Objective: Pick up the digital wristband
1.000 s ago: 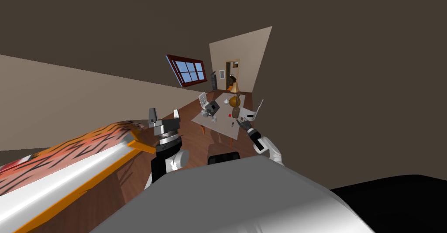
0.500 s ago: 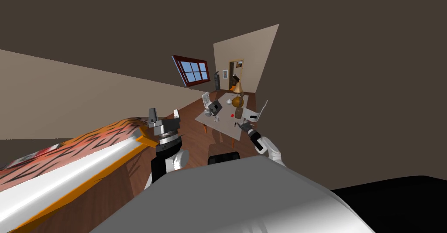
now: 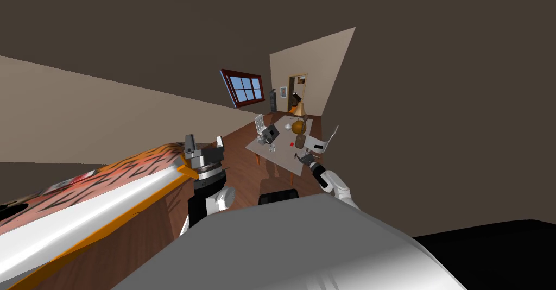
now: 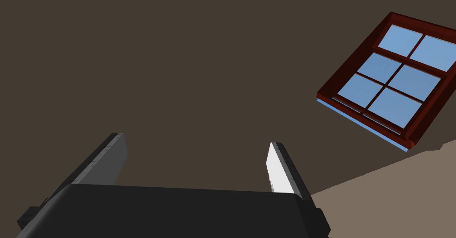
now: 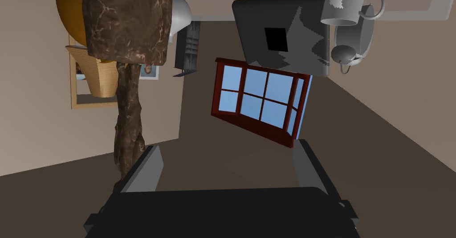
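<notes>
A pale table [image 3: 260,146] stands ahead on the wood floor. On it are a grey box [image 3: 270,133], an orange globe [image 3: 297,126], a brown marbled block [image 3: 299,140] and a small red thing [image 3: 292,144]. Which of the tiny things there is the wristband I cannot tell. My right gripper [image 3: 300,158] hangs open at the table's near right corner with nothing between its fingers [image 5: 148,167]. Beyond them are the brown block [image 5: 127,17], the grey box [image 5: 280,30] and a grey mug [image 5: 345,3]. My left gripper [image 3: 204,146] is raised beside the bed, its fingers [image 4: 278,166] open and empty.
A bed [image 3: 108,186] with an orange striped cover and orange frame runs along my left, close to the left arm. White chairs [image 3: 261,123] [image 3: 326,140] flank the table. A red-framed window [image 3: 244,87] and a doorway [image 3: 297,84] lie beyond. Bottom right is a black area.
My whole view has swung: the table, window and doorway slid right, and the bed reaches further in at the left. Both arms keep their pose and both grippers stay open.
</notes>
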Available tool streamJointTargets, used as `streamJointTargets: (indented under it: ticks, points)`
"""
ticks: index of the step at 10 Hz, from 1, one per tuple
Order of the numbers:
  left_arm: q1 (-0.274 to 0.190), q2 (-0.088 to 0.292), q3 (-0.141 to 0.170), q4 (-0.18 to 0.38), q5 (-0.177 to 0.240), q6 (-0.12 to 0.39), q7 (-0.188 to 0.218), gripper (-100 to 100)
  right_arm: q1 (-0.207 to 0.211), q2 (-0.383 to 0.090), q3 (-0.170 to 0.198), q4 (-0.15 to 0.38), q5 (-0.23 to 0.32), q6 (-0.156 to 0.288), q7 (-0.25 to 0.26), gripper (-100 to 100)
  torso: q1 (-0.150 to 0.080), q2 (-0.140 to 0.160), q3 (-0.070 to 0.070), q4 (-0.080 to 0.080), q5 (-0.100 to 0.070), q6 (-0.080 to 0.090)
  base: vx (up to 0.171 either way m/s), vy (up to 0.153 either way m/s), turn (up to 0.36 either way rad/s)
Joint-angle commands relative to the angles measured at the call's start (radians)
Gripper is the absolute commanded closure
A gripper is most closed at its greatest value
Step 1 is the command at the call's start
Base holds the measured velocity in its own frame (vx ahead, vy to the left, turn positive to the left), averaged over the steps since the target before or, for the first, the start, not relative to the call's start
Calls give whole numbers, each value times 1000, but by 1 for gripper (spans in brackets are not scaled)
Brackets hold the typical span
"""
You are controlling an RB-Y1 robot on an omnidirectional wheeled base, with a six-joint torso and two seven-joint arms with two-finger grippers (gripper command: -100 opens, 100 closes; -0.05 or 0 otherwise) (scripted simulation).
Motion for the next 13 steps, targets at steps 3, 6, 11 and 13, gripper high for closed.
streamJointTargets:
  ticks: [3,6,11,13]
  points:
    - [0,0,0,0,0,0,0,0,-11,-20,11,77,104,31,29,-100,-1,0,0,0,0,1,16,24,108]
    - [0,0,0,0,0,0,0,0,-19,-33,17,130,193,50,46,-100,-1,1,0,0,0,1,13,23,114]
    - [0,0,0,0,0,0,0,0,-26,-46,24,200,320,68,62,-100,0,0,0,0,0,1,18,20,77]
    - [0,0,0,0,0,0,0,0,-32,-59,31,257,398,87,78,-100,0,0,0,0,0,0,20,24,151]
